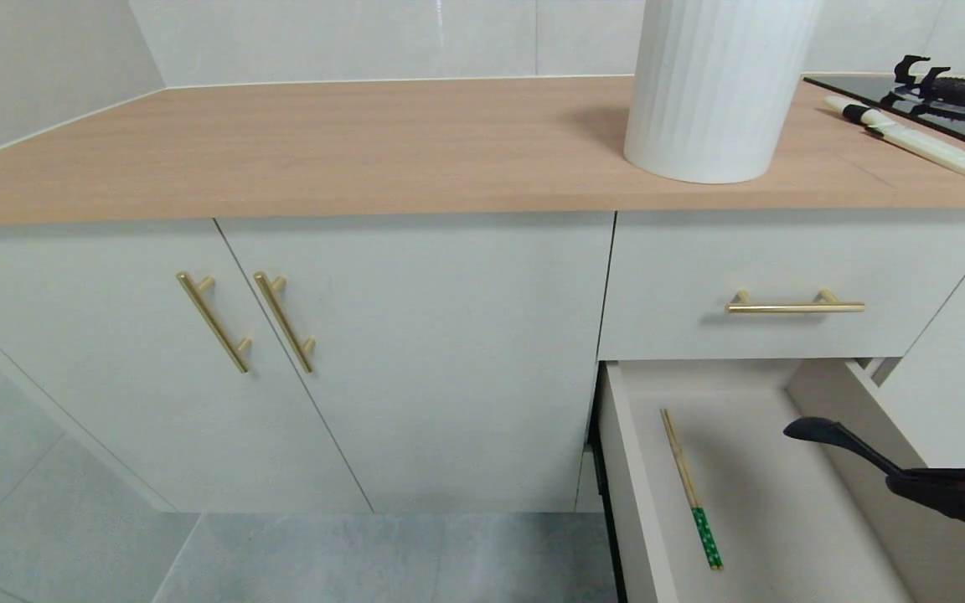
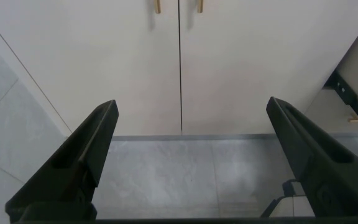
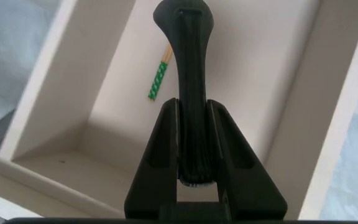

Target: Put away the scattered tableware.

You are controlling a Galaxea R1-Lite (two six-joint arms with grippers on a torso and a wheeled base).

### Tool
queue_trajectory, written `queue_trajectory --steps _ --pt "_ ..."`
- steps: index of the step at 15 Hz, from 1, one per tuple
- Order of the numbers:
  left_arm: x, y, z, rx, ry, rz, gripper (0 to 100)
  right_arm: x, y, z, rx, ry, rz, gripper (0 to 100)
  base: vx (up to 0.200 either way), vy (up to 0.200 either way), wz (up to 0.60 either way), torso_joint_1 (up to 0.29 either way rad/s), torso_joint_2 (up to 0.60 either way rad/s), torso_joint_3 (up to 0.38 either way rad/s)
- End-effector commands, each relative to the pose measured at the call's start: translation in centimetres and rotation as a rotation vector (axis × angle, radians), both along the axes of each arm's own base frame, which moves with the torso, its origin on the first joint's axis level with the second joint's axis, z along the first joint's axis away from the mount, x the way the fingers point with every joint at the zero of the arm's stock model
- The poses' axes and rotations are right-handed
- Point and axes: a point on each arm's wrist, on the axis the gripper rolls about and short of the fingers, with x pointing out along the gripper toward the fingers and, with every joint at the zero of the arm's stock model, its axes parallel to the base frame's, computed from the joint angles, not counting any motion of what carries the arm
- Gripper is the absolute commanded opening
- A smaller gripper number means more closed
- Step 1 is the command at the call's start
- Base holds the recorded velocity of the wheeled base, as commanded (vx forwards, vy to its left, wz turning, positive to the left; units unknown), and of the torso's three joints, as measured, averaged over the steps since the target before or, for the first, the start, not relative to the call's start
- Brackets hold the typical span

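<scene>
The right tool is clamped on a black utensil, whose handle is pinched between the two fingers and whose broadened, spoon-like end juts forward. In the head view the utensil is held at a slant above the open drawer, with the tool at the drawer's three o'clock side. It cannot be told how far above the drawer floor the utensil hangs.

A pair of chopsticks with green ends is already laid on the drawer floor, at about nine o'clock from the utensil's tip and apart from it. On the bench, at about twelve o'clock from the drawer, a white ribbed container is stood. A pale knife is left lying at one o'clock, just beside the stove.

The left tool is spread wide and empty, pointed at the closed cabinet doors and the floor.

The step in hand is judged to be the placing of the utensil into the drawer. A lowering toward the bare floor beside the chopsticks is called for next, then a release. The knife is judged to remain to be collected, and the drawer to be shut afterwards.
</scene>
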Motion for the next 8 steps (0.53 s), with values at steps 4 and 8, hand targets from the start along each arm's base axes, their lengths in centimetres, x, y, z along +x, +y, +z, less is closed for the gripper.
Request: queue_trajectory --steps 4,8 --pt "0.0 0.0 0.0 0.0 0.0 0.0 100 5.4 1.2 -3.3 0.056 0.22 -0.135 0 0.0 0.0 0.0 0.0 0.0 0.0" --pt "0.0 0.0 0.0 0.0 0.0 0.0 100 8.4 2.9 -7.6 0.045 0.289 -0.219 0 0.0 0.0 0.0 0.0 0.0 0.0"
